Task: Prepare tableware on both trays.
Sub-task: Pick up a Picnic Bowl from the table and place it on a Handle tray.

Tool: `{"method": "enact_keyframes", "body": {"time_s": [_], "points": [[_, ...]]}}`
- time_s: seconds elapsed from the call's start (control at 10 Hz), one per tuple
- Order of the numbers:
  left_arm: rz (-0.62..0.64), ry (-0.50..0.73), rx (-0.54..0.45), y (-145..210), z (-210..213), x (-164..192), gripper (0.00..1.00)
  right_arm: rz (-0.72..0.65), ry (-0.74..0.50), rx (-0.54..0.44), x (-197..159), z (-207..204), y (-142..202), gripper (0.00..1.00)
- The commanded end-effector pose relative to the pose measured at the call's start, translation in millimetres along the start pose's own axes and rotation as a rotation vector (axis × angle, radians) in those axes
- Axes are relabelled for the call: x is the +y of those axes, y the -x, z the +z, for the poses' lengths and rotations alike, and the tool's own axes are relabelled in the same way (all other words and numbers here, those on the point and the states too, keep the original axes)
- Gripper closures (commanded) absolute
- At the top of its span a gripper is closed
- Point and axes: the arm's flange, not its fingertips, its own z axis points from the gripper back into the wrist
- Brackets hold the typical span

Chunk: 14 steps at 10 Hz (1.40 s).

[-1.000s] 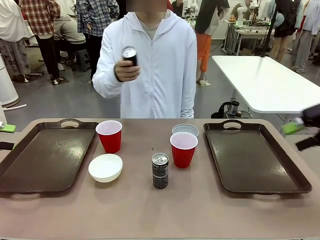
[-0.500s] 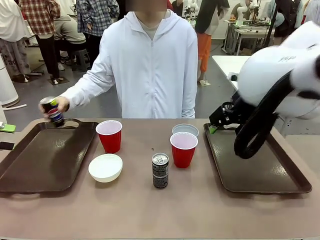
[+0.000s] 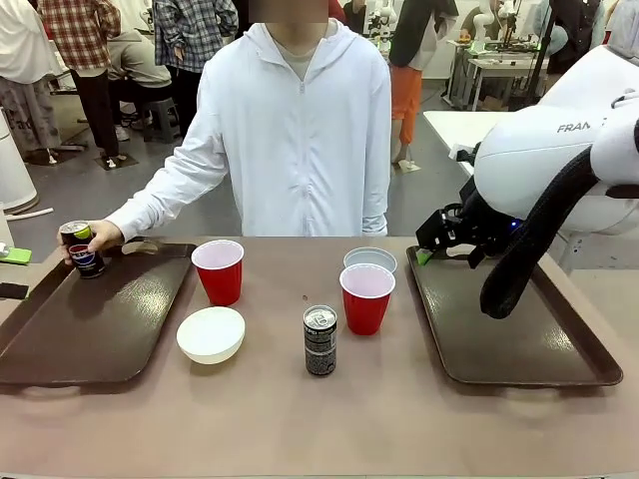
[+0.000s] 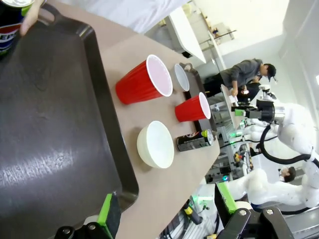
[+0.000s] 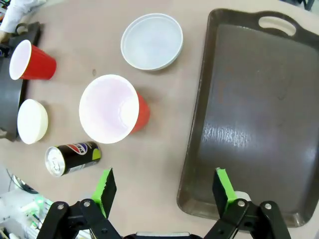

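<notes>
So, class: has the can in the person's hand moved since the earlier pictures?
Yes: the can came down to the far corner of the left tray.

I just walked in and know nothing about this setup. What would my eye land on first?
The bulky white right arm dominates the right side, its open right gripper hanging over the inner edge of the right dark brown plastic tray. Across the table, a person's hand holds a slim dark drink can at the far corner of the left dark brown plastic tray.
</notes>
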Motion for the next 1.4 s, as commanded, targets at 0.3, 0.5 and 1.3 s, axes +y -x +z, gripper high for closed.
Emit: {"method": "enact_keyframes", "body": {"time_s": [0.3,0.5,1.3], "points": [[-0.007,0.005,-0.005,0.6,1.7,0.4,0.0,-0.011,0.13,0.109,39.1,-43.2,-71.8,0.0],[-0.007,0.005,-0.005,0.6,1.7,0.4,0.0,-0.014,0.219,0.129,49.6,-69.7,-105.9,0.0],[-0.007,0.005,-0.005,0.6,1.7,0.4,0.0,-0.144,0.258,0.088,19.6,-132.5,-170.3,0.0]]}}
